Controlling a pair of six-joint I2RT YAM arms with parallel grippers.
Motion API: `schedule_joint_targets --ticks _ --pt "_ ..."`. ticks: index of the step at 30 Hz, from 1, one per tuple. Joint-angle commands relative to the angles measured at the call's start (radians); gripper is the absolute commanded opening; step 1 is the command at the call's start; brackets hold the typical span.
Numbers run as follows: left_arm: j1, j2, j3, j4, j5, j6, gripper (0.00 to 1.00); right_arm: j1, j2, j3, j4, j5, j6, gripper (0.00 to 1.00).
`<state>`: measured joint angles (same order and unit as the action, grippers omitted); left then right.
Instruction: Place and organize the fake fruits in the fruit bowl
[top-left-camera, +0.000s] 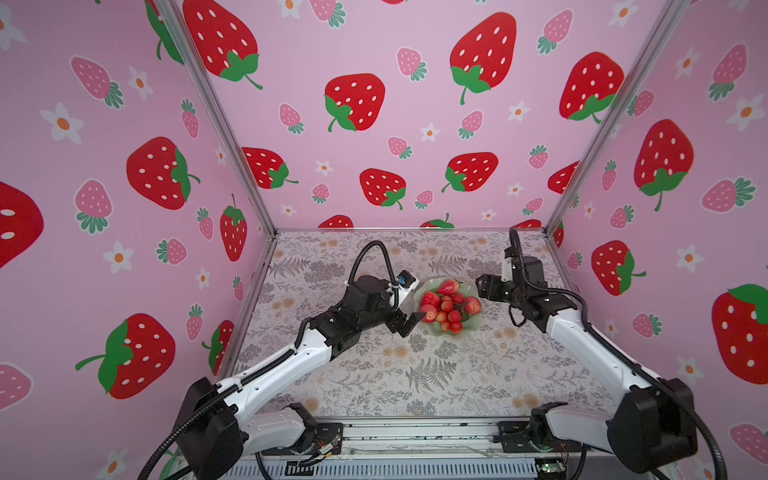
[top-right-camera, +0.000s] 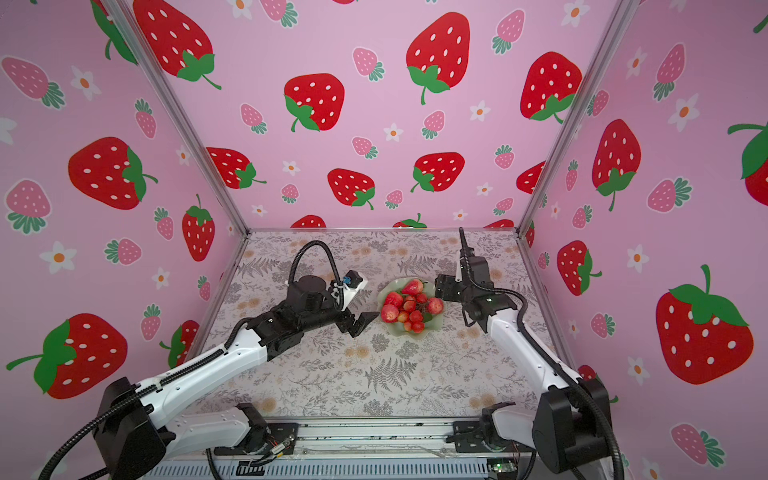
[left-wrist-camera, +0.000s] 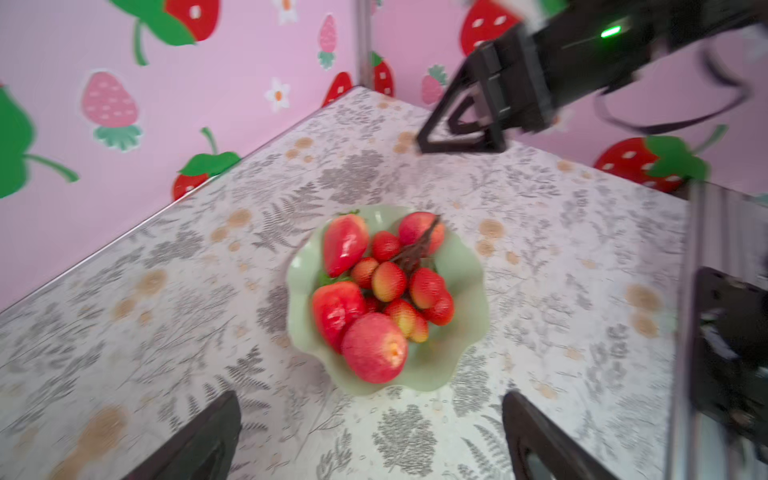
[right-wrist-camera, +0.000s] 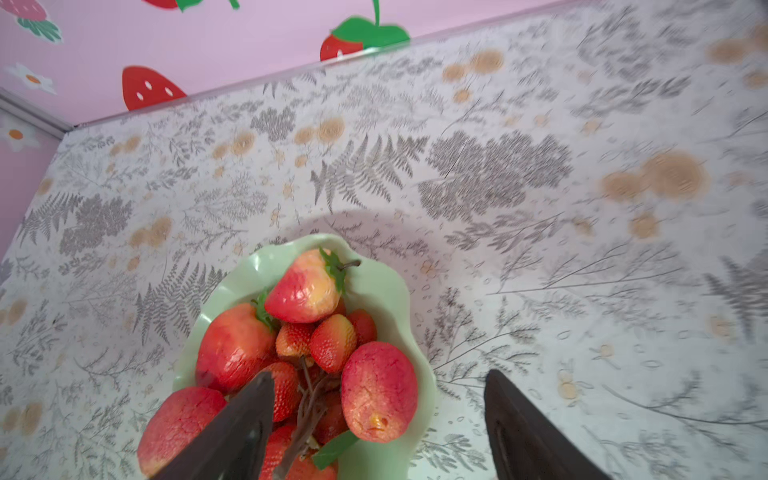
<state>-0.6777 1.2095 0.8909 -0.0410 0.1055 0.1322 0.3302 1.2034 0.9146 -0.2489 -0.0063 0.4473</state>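
Left jaws are wide open and empty, well above the desk (top-left-camera: 374, 374) just beside the left rim of the fruit bowl (left-wrist-camera: 467, 270), tips toward a round red-pink fruit (left-wrist-camera: 374, 349). Right jaws also stand apart with nothing between them, near the bowl's right rim and not touching it. In the right wrist view one finger hangs over the pile, the other over bare desk outside the rim. All the fake fruits (top-right-camera: 409, 309) sit heaped in the bowl, none seen loose. They are likely light hollow plastic, stiff and glossy, so slippery, and the round ones would roll. Best hold is probably across a big fruit's middle, and the bunch (left-wrist-camera: 395, 286) by its brown stem (left-wrist-camera: 415, 249).
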Motion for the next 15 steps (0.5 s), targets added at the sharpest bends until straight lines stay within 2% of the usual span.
schedule_joint_targets --ticks 1,4,6,8,11,15 --pt "0.058 -0.016 -0.010 0.015 -0.328 -0.032 0.99 -0.064 -0.101 -0.017 -0.051 0.063 -0.003 0.85" --pt "0.093 -0.011 -0.059 0.017 -0.594 -0.017 0.99 -0.164 -0.210 -0.109 0.018 0.092 0.020 0.91" --pt "0.139 -0.023 -0.127 0.072 -0.701 -0.043 0.99 -0.203 -0.282 -0.216 0.138 0.132 0.009 0.94" --pt "0.222 -0.046 -0.233 0.185 -0.728 -0.103 0.99 -0.206 -0.357 -0.358 0.319 0.235 -0.055 0.99" --pt "0.331 -0.019 -0.329 0.301 -0.738 -0.169 0.99 -0.207 -0.405 -0.576 0.613 0.364 -0.158 0.99" --pt "0.379 0.047 -0.375 0.415 -0.735 -0.152 0.99 -0.206 -0.309 -0.748 0.936 0.464 -0.228 0.99"
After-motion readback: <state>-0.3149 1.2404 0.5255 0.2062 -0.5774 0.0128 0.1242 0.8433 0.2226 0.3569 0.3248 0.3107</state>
